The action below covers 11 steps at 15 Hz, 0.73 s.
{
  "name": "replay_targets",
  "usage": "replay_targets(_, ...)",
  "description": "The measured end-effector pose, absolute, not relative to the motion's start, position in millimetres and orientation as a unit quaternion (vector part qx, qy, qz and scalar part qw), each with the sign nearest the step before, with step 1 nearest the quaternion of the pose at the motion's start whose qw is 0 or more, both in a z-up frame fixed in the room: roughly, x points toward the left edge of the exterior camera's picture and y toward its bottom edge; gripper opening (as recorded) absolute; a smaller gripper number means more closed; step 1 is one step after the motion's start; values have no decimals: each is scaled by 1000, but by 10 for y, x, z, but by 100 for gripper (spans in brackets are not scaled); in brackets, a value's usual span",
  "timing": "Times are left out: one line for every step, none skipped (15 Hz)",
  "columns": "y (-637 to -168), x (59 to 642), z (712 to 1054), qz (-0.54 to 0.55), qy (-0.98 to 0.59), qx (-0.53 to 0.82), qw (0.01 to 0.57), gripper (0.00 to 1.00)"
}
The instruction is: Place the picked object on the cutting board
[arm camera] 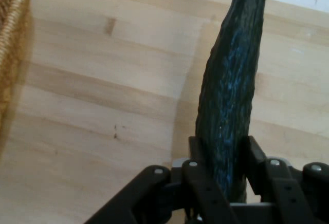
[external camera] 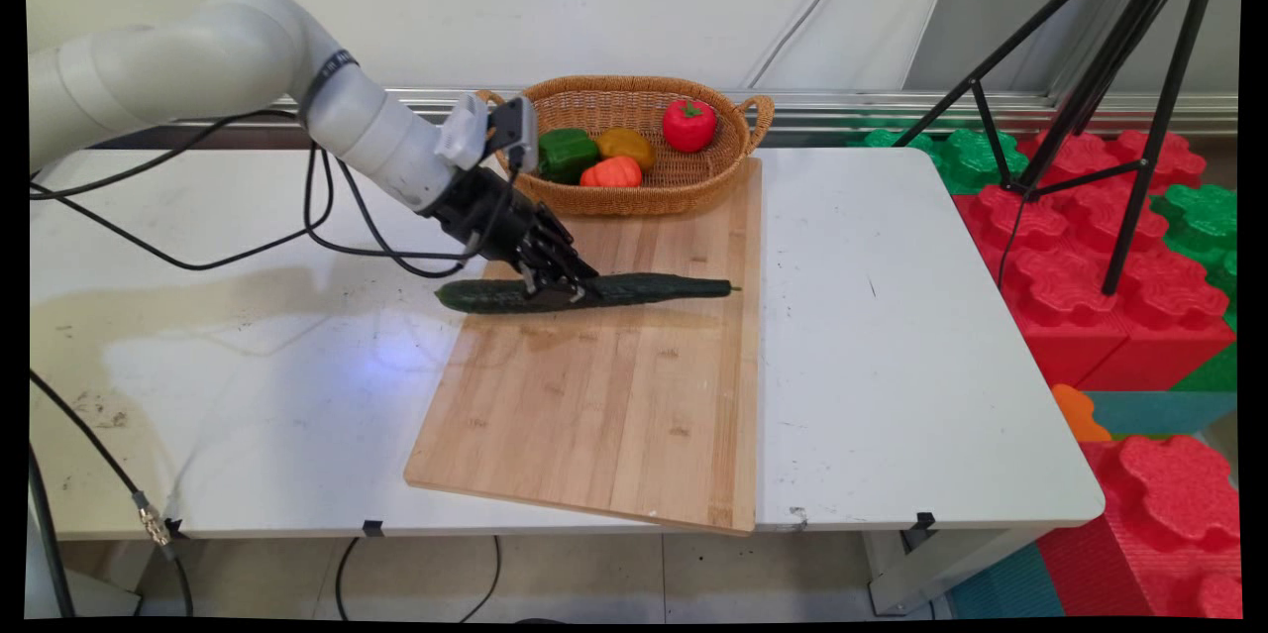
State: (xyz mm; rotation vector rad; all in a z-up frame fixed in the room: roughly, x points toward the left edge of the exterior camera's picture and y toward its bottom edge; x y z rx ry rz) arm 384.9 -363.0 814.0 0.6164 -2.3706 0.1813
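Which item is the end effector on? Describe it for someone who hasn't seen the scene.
On the white table lies a wooden cutting board. Across its far half lies a long dark green cucumber, clamped by the end effector. Unlike the basket's vegetables, it is slender.

no lettering, label, brand, number or sign can be read on anything in either view.
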Motion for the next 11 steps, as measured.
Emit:
replay_targets(-3640, 3804, 8104, 68, -909, 238, 335, 0)
replay_targets(-3648, 3767, 8076, 67, -909, 239, 335, 0)
replay_targets(-3655, 3744, 8058, 67, -909, 239, 335, 0)
replay_targets(-3664, 3708, 8033, 66, -909, 239, 334, 0)
replay_targets(-3676, 3671, 8008, 66, -910, 239, 333, 100)
replay_targets(-3688, 3640, 7986, 67, -910, 239, 333, 100)
replay_targets(-3698, 3620, 7971, 68, -910, 240, 332, 100)
replay_targets(-3704, 3608, 7963, 68, -909, 240, 332, 100)
replay_targets(-3713, 3595, 7956, 70, -909, 241, 332, 100)
replay_targets(-3717, 3586, 7953, 70, -909, 242, 333, 100)
replay_targets(-3721, 3578, 7953, 71, -908, 242, 334, 100)
